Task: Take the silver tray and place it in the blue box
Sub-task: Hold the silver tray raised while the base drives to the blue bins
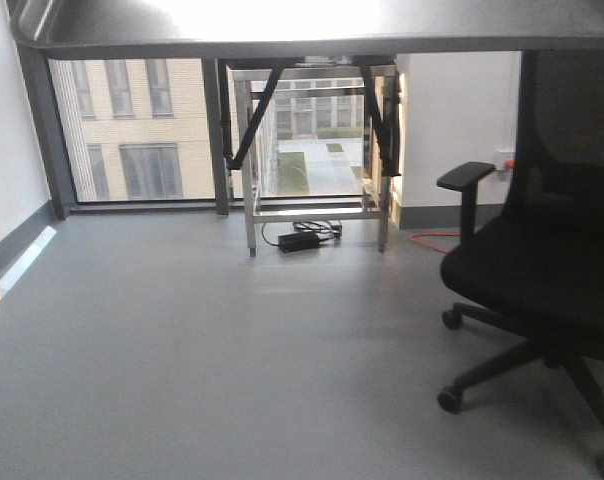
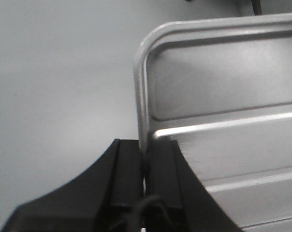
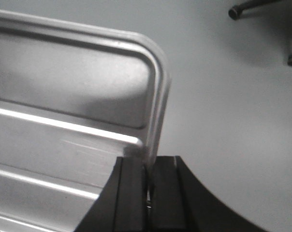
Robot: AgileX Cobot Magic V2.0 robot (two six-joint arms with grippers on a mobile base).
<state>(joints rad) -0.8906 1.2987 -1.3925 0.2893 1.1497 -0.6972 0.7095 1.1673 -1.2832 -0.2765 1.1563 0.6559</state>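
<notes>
Black pads of the left gripper (image 2: 145,166) are clenched on the thin raised rim of the silver tray (image 2: 223,96), near a rounded corner. The right gripper (image 3: 148,171) pinches the opposite rim in the same way. Between them the tray hangs in the air above the grey floor (image 1: 182,350); the front camera seems to show only its underside. The blue box is in no view. Each hold is on a narrow edge, so both arms should travel together, level, at constant spacing, clear of the office chair (image 1: 542,270).
</notes>
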